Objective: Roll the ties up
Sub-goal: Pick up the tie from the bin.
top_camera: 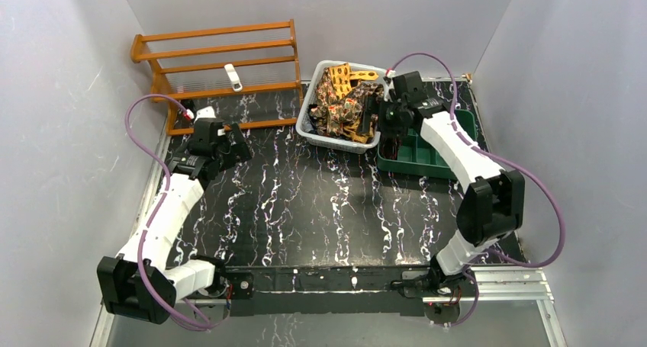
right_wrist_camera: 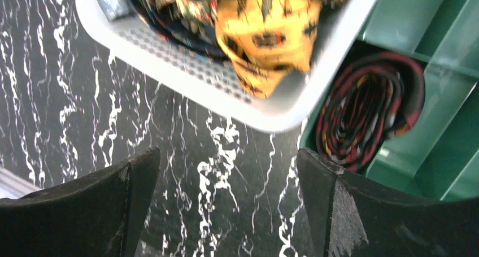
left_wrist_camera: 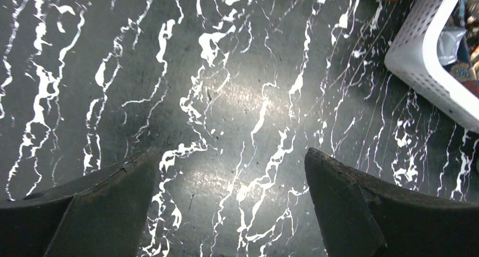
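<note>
Several unrolled ties (top_camera: 342,97) in brown, olive and yellow prints lie heaped in a white basket (top_camera: 307,117). In the right wrist view a yellow tie (right_wrist_camera: 265,36) hangs against the basket wall (right_wrist_camera: 186,59). A rolled red and dark striped tie (right_wrist_camera: 367,113) lies coiled in the green tray (right_wrist_camera: 446,116). My right gripper (right_wrist_camera: 229,172) is open and empty, above the table at the basket's near right corner, beside the tray (top_camera: 427,160). My left gripper (left_wrist_camera: 231,178) is open and empty above bare table, left of the basket (left_wrist_camera: 429,59).
An orange wooden rack (top_camera: 221,53) stands at the back left with a small white object (top_camera: 233,78) on it. The black marbled table (top_camera: 320,202) spreads between the arms. Grey walls close in both sides.
</note>
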Motion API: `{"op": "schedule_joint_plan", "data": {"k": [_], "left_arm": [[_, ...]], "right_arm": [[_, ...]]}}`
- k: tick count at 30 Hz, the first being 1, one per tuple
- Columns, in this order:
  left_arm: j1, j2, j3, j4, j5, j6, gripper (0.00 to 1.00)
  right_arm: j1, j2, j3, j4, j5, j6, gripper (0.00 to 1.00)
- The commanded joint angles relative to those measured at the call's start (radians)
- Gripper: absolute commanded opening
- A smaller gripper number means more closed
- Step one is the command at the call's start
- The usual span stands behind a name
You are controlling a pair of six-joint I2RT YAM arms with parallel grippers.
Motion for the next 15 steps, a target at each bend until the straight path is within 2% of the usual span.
{"op": "schedule_joint_plan", "data": {"k": [1, 5, 10, 15], "left_arm": [[0.002, 0.001, -0.003, -0.043, 0.086, -0.013, 0.98], [0.002, 0.012, -0.002, -0.043, 0.115, 0.000, 0.98], [0.003, 0.021, 0.020, -0.032, 0.141, 0.012, 0.98], [0.002, 0.014, 0.019, -0.020, 0.204, 0.023, 0.98]], "right_arm": [[0.047, 0.072, 0.140, 0.032, 0.071, 0.019, 0.99], [0.070, 0.123, 0.215, -0.034, 0.099, 0.014, 0.99], [0.074, 0.080, 0.171, 0.058, 0.116, 0.039, 0.99], [0.075, 0.184, 0.284, 0.014, 0.132, 0.029, 0.99]]}}
